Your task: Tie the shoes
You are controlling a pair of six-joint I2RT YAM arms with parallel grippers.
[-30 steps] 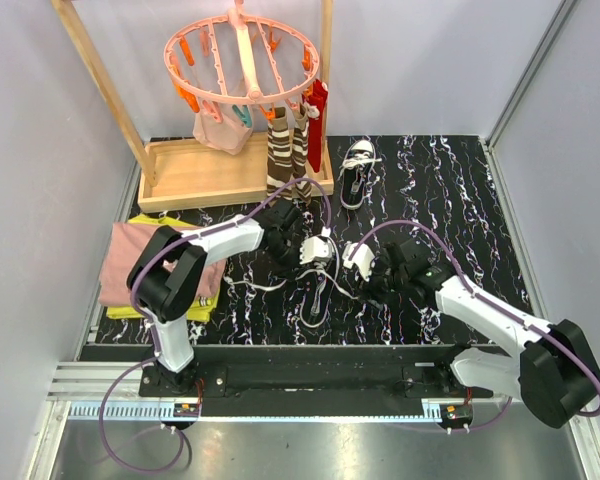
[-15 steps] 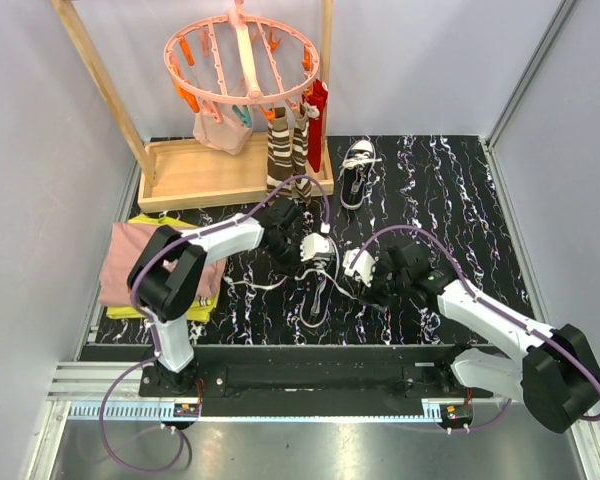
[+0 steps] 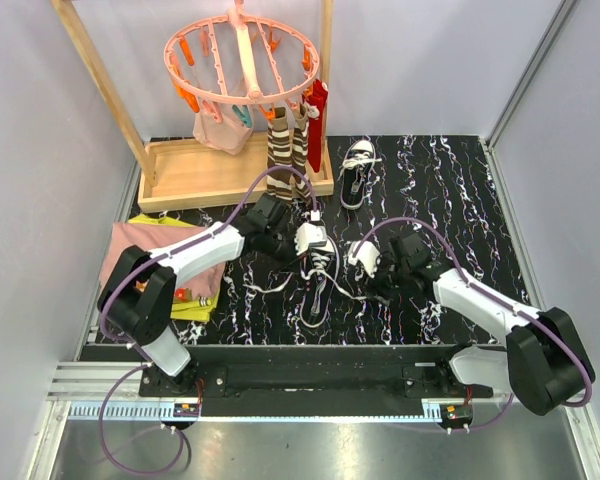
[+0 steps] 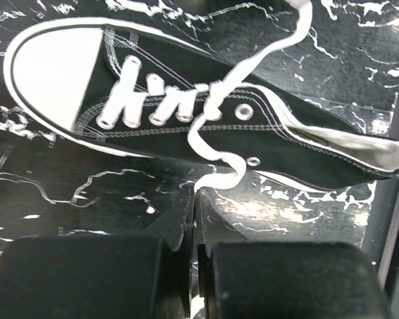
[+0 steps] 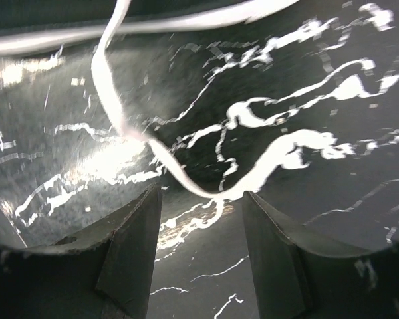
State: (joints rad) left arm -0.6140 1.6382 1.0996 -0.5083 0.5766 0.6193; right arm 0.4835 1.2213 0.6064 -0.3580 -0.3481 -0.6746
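Shoe [image 3: 318, 288] at centre of desk [image 3: 450, 190], between both arms, toe away from arm bases, laces loose, not tied. Second shoe [image 3: 357, 170] well apart at far side, near wooden tray [image 3: 210, 175]. Left pincer [image 4: 194, 199] closed, tips pressed together on lace [image 4: 191, 129] just beside shoe, where lace comes down from eyelets. Right pincer [image 5: 201, 199] open, low over desk, one finger at each side of other lace [image 5: 105, 83], which lies slack on dark surface.
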